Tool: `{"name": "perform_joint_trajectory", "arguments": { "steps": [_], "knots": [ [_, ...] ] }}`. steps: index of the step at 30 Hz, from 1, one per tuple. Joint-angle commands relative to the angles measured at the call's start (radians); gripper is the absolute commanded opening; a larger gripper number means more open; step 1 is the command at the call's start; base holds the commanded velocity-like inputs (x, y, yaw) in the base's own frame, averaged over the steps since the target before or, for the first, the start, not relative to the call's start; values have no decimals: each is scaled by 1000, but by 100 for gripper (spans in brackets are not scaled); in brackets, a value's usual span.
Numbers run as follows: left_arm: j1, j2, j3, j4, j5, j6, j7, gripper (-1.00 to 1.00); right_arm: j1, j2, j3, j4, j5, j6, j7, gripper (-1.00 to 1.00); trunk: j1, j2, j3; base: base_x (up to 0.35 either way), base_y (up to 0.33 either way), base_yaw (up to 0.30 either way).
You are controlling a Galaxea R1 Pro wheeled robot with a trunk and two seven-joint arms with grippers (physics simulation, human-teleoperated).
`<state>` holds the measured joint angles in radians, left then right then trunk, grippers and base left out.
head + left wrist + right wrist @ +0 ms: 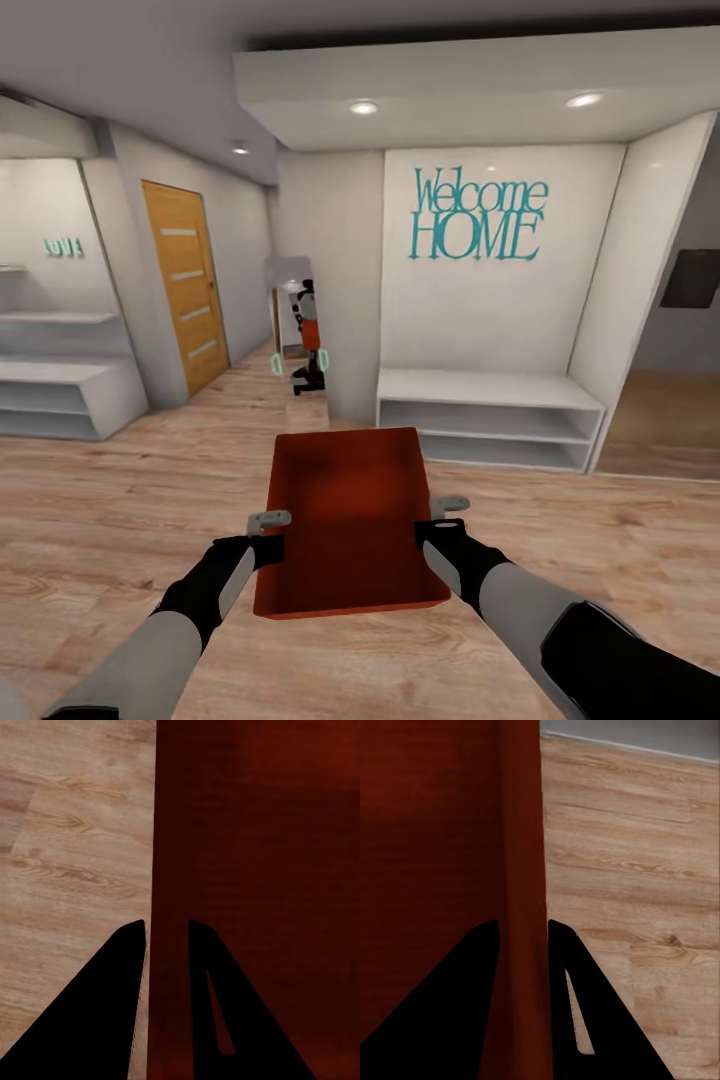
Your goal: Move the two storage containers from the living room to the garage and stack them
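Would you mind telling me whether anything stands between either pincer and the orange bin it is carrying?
Nothing does. The left pincer is clamped on the left wall of the bin and the right pincer on its right wall. Each wrist view shows that wall directly between the fingers, with wood floor below.

Left gripper: 2 black fingers straddle the thin wall of the orange-red bin. 1 finger sits outside over the wood-plank floor, the other inside over the bin's dark red bottom. Wall edge runs straight away from the fingers, pinched in the narrow gap between them. Bin interior is in shadow.
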<state>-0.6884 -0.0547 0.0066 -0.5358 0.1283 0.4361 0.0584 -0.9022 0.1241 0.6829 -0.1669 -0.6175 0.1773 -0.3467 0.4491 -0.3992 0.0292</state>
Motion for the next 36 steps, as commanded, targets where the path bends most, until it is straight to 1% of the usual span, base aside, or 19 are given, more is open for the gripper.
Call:
{"name": "perform_joint_trajectory", "arguments": {
  "steps": [1,8,20,36],
  "knots": [
    [0,-1,13,0,-16,7,50,-100,0,0,7,-13,4,5,-2,-100,1,-1,-1,326,0,256],
    [0,-1,13,0,-16,7,50,-100,0,0,7,-12,4,5,-2,-100,1,-1,-4,326,0,229],
    [0,-1,13,0,-16,7,50,-100,0,-1,7,-13,5,5,-2,-100,1,-1,-5,326,0,32],
    [0,-1,13,0,-16,7,50,-100,0,-1,7,-13,5,5,-2,-100,1,-1,-11,326,0,251]
  ]
}}
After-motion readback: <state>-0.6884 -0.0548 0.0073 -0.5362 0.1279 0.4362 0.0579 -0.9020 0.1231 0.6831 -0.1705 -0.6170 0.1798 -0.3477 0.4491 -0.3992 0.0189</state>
